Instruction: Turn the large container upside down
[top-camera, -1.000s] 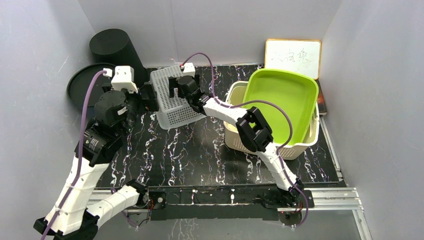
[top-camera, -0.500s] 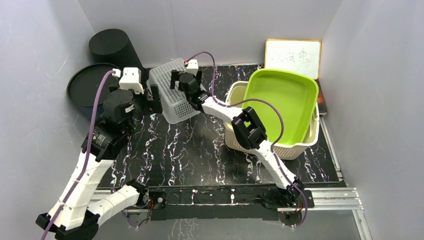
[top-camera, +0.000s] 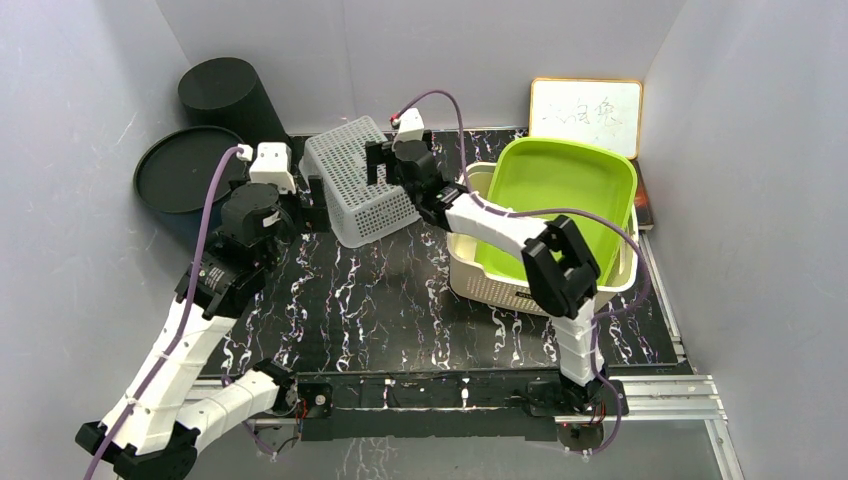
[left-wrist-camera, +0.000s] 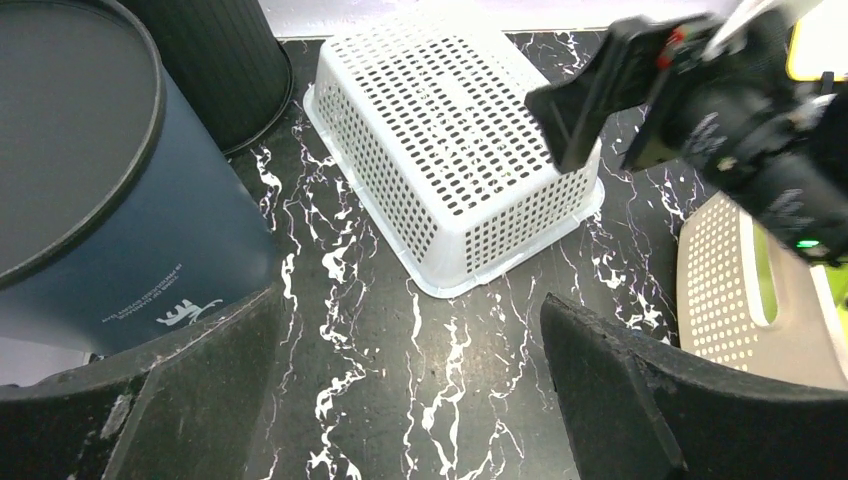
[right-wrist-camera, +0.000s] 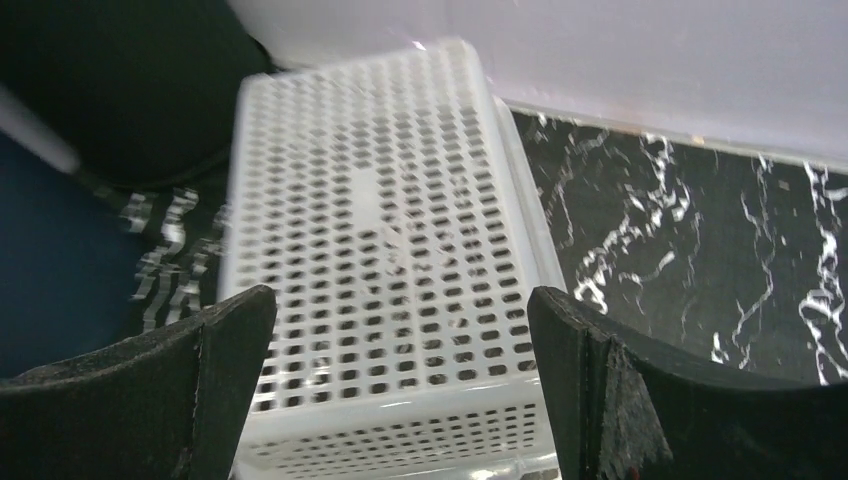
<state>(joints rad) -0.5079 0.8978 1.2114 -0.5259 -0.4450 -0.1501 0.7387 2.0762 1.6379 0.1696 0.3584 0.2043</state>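
Observation:
The large white perforated basket (top-camera: 358, 182) lies bottom up on the black marble table (top-camera: 400, 300), its rim on the surface. It also shows in the left wrist view (left-wrist-camera: 450, 150) and the right wrist view (right-wrist-camera: 380, 250). My left gripper (top-camera: 312, 195) is open and empty just left of the basket, with bare table between its fingers (left-wrist-camera: 410, 305). My right gripper (top-camera: 385, 165) is open and empty, hovering above the basket's right end (right-wrist-camera: 400, 310), and it shows in the left wrist view (left-wrist-camera: 600, 95). Neither gripper touches the basket.
A black round bin (top-camera: 225, 95) stands at the back left. A dark blue bin (left-wrist-camera: 90, 200) is close to my left gripper. A cream basket (top-camera: 490, 275) holding a green tub (top-camera: 560, 190) stands on the right, with a whiteboard (top-camera: 585, 115) behind it.
The basket has tipped over from between both grippers and now lies bottom up. The right gripper moved right and up off it. The left gripper drew back slightly.

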